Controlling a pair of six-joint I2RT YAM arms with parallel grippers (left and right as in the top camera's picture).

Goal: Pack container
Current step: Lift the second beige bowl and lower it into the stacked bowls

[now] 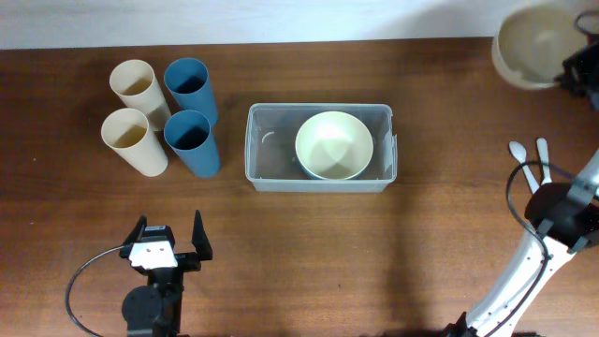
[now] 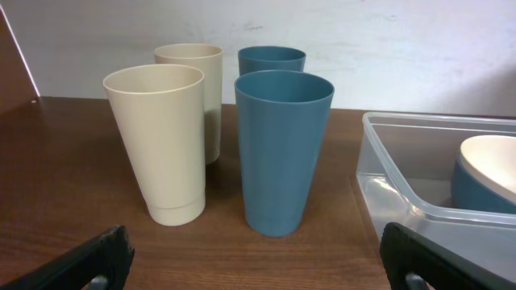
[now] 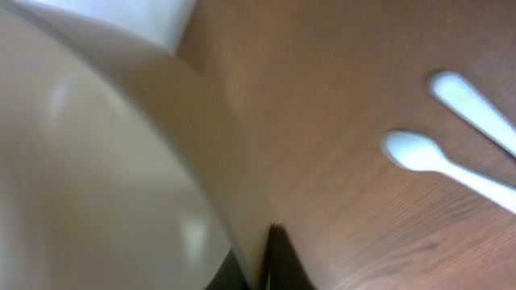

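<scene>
Container (image 1: 265, 140) is sitting centrally, long axis running left to right, with a pale bowl (image 1: 334, 145) inside. Right tool (image 1: 569, 73) is pinching a beige bowl (image 1: 532, 45) by its rim at the far right; the container is lying left of it and nearer. Left tool (image 1: 170, 236) is standing wide, empty.
</scene>
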